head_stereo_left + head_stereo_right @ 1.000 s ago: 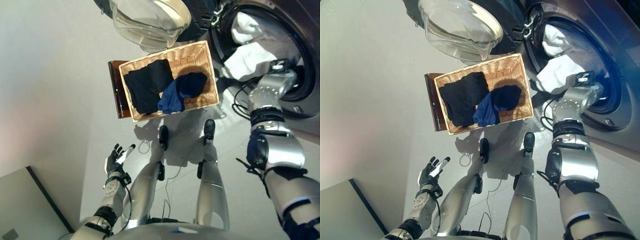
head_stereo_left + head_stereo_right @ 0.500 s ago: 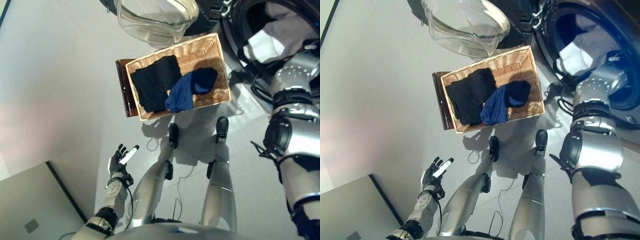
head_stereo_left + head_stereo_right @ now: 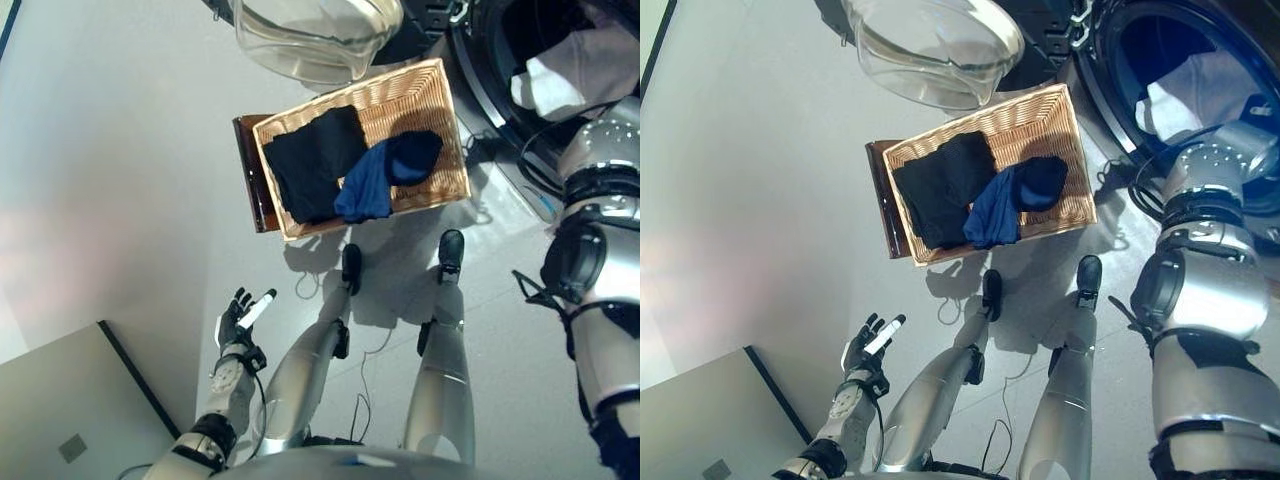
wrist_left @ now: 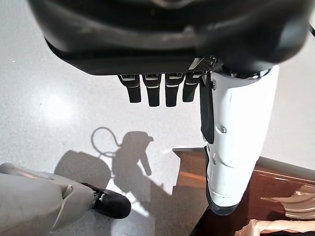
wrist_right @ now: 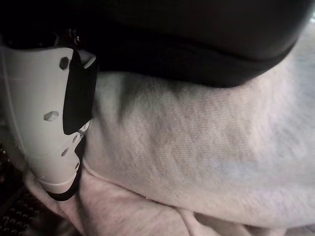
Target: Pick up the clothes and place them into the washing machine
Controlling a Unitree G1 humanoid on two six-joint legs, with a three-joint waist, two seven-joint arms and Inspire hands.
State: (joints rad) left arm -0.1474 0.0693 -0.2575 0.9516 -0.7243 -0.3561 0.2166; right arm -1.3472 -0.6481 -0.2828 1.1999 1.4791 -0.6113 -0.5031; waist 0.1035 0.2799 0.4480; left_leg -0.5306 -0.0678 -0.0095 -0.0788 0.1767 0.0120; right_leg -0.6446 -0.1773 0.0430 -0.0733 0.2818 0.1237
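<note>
Seen from the head: right arm reached into the washing machine (image 3: 1120,60), white cloth (image 3: 1190,95) in the drum beyond it; dark clothes (image 3: 312,165) and blue garment (image 3: 368,188) left in the basket (image 3: 440,95), far ahead of the idle left hand (image 3: 236,320).

Left wrist: fingers straight, holding nothing, over floor.

Right wrist: right hand (image 5: 162,39) pressed against white cloth, thumb alongside; grip impossible to tell. Best pushed deep and released fully before withdrawing.

You are looking down at a laundry area: a front-loading washing machine (image 3: 1240,90) with its glass door (image 3: 930,50) swung open, and a wicker basket (image 3: 1060,120) of clothes (image 3: 945,195) on a pale grey floor (image 3: 750,180).
</note>
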